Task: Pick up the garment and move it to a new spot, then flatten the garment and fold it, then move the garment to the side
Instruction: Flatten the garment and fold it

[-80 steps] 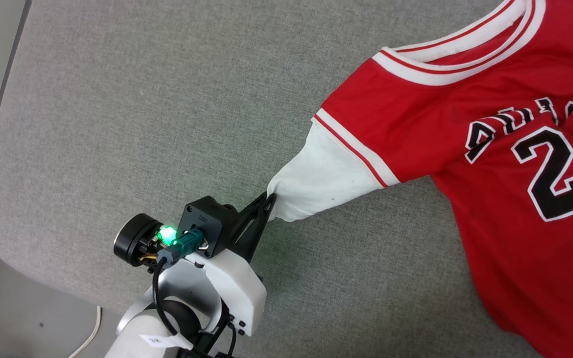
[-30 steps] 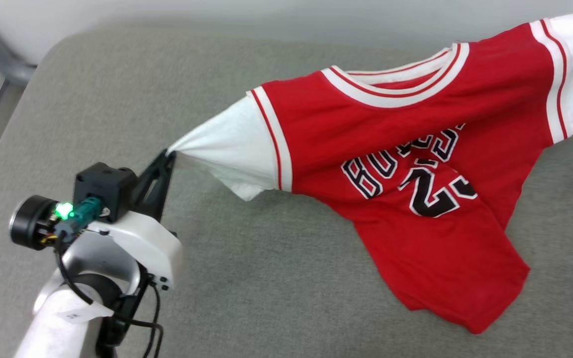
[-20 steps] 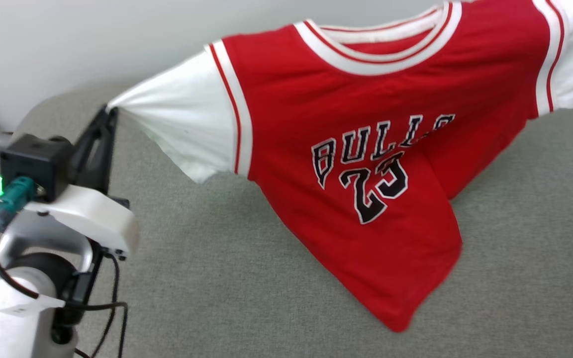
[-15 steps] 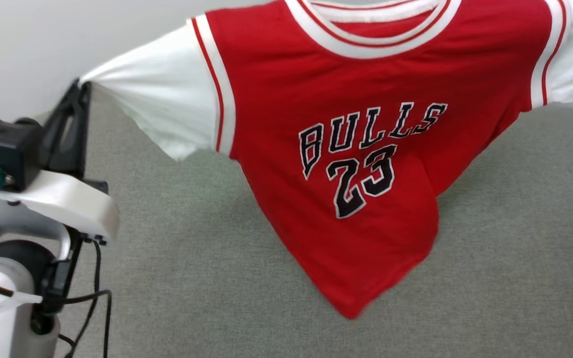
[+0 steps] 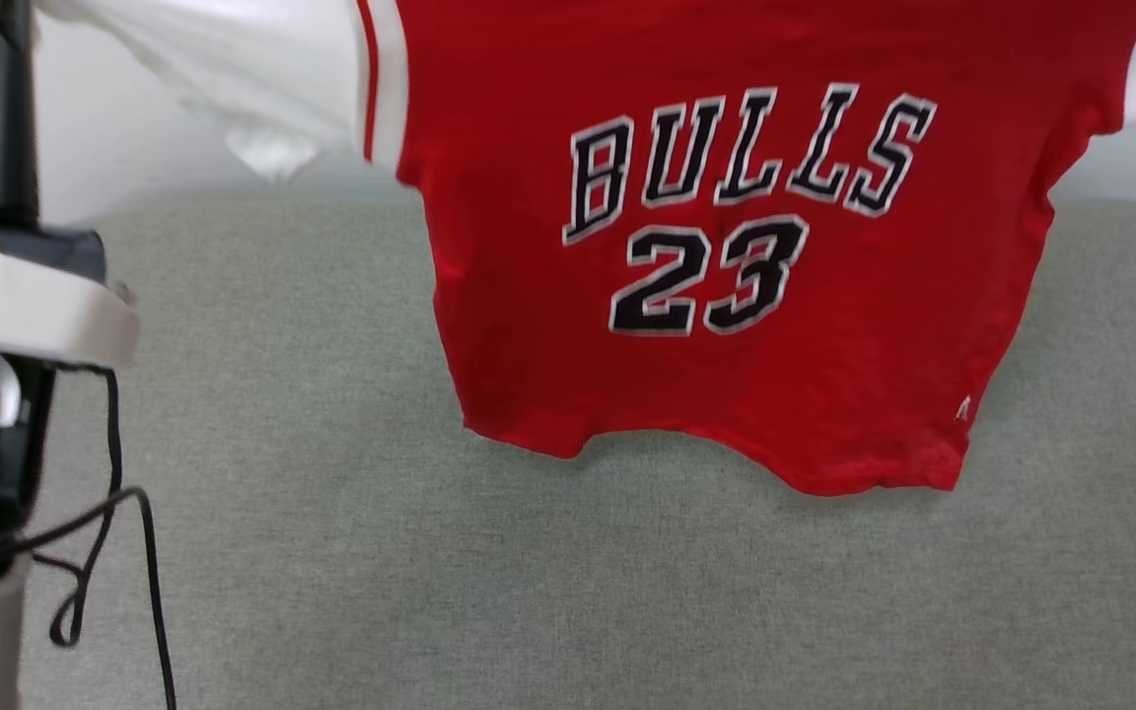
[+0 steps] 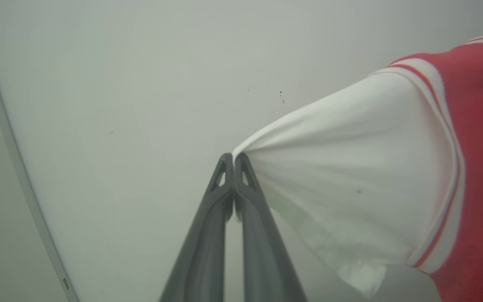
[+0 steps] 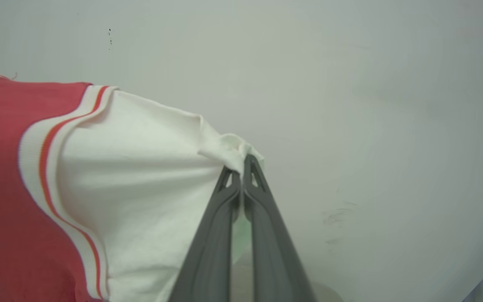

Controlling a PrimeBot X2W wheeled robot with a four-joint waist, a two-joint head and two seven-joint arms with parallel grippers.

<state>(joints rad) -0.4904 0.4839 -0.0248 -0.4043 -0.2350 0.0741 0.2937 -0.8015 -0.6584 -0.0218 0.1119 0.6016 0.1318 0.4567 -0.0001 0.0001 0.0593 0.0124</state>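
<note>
Both left gripper [image 6: 234,156] and right gripper [image 7: 241,158] clamp the garment [image 5: 726,345] above grey table [image 5: 529,592], pale wall [image 6: 120,84] behind.

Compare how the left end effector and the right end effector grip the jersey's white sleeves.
1. The left end effector pinches its sleeve into a smooth, taut point; the right end effector holds its sleeve in a crumpled bunch.
2. Cloth pokes past the right end effector's tips; at the left end effector it stops at the tips.
Shared: both are shut on white sleeve cloth, with the jersey spread between them.
</note>
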